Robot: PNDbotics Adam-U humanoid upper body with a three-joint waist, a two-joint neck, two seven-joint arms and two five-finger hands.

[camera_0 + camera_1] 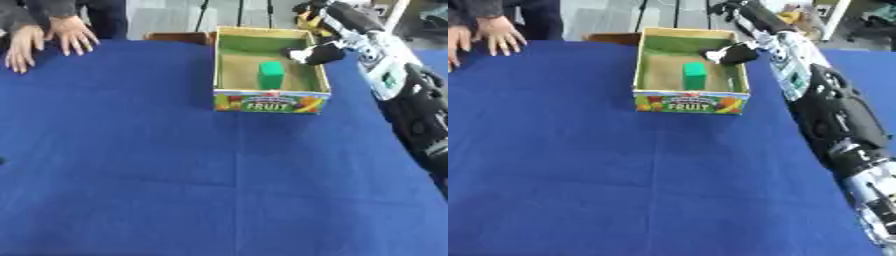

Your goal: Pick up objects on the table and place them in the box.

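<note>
Near surface: the blue cloth-covered surface (175,190) shows no loose object in its near and middle stretch in either view.
Right arm: the black and silver arm runs up the right edge of the views toward the box.
Box: the open cardboard box with a green inner lining and a colourful "FRUIT" front panel (271,102) stands upright on the far middle of the surface.
Task's thing: a small green rectangular block (271,74) stands upright inside the box, on its floor, near the centre and apart from the walls.
Right hand: the robot's black right hand (315,54) sits over the box's right wall near the far right corner, above and to the right of the block, not touching it. Its fingers look open with nothing between them, though the outline is blurred.
Left hand: not seen in either view.
Step in hand: by my reading the block is already placed and the hand is clearing out of the box.
Doing it well: lift the hand straight up before swinging right, so the fingers miss the right wall and the box does not shift; keep off the block so it stays standing.
Far edge: a person's two bare hands (48,37) rest flat on the surface at the far left corner, well apart from the box.
</note>
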